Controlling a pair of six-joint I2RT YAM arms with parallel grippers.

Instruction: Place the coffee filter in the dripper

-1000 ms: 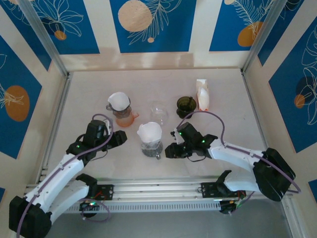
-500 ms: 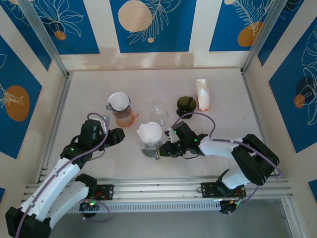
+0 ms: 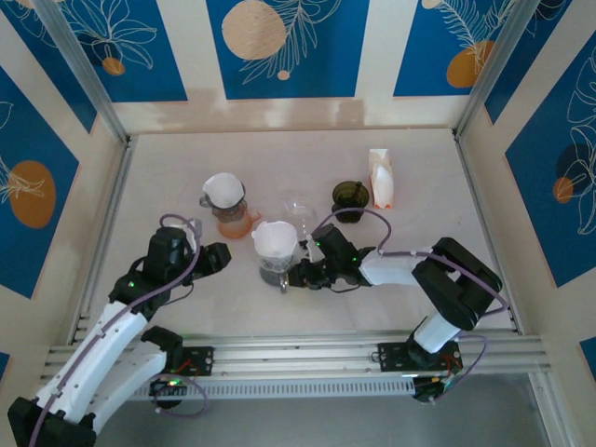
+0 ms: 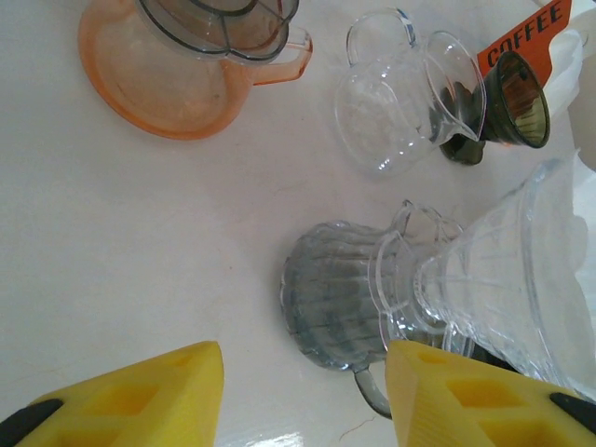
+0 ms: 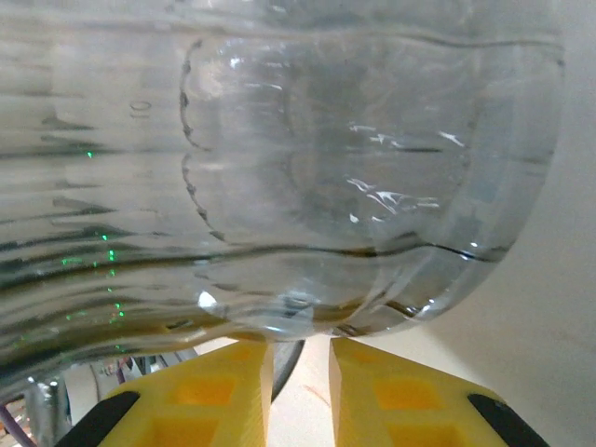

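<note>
A clear ribbed dripper (image 3: 275, 265) stands left of the table's middle, with a white coffee filter (image 3: 273, 237) sitting in its cone. My right gripper (image 3: 296, 277) is at its right side, low down. In the right wrist view the glass body (image 5: 279, 168) looms over the yellow fingers (image 5: 410, 400), and my right gripper (image 5: 300, 372) is part open by the grey handle (image 5: 293, 365). My left gripper (image 3: 222, 256) is open to the dripper's left. In its wrist view, the ribbed base (image 4: 340, 298) faces my left gripper (image 4: 303, 410), which holds nothing.
An orange dripper (image 3: 233, 219) holding another white filter stands at the back left. A clear glass pitcher (image 3: 298, 209), a dark green cup (image 3: 350, 196) and a white coffee bag (image 3: 380, 177) stand behind the middle. Walls enclose the table on three sides.
My right gripper has slid left up to the dripper's handle and narrowed. The dripper with its filter has shifted back and left. My left arm has drawn slightly closer.
</note>
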